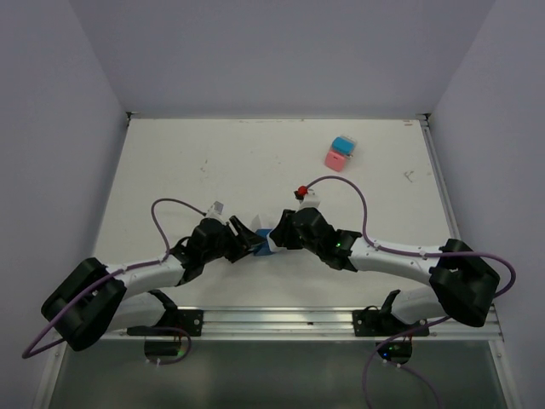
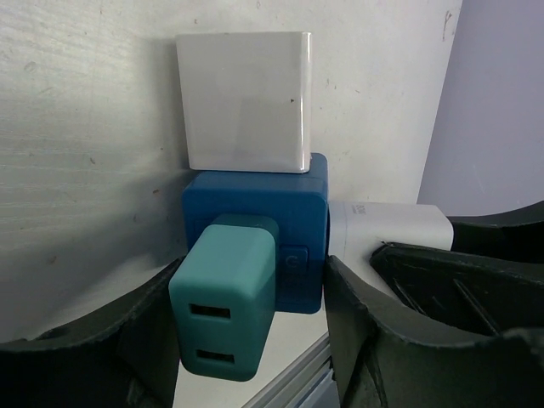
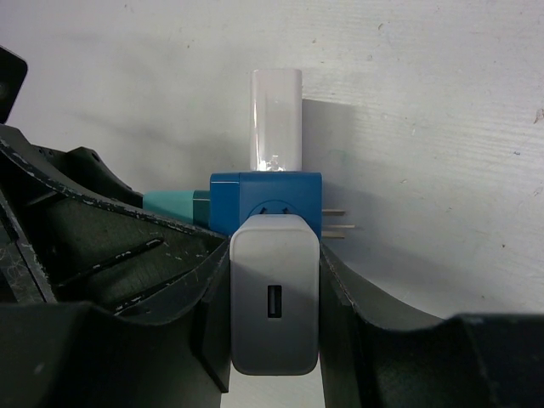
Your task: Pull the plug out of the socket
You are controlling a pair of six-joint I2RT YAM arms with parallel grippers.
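A blue socket cube (image 2: pixel 255 200) sits on a pale table (image 2: pixel 85 127). A teal plug (image 2: pixel 225 306) with two slots juts from its near face. A white adapter (image 2: pixel 245 100) is attached on its far side. A white plug (image 2: pixel 387 225) sticks out to the right, its end clasped by the right hand (image 2: pixel 450 236). The left hand (image 2: pixel 252 274) is closing on the cube, one dark finger at each side.

A small cyan plastic cube (image 1: pixel 343 143) touches a pink plastic cube (image 1: pixel 337 159) on the scuffed white bench (image 1: pixel 213 153), toward its far right.
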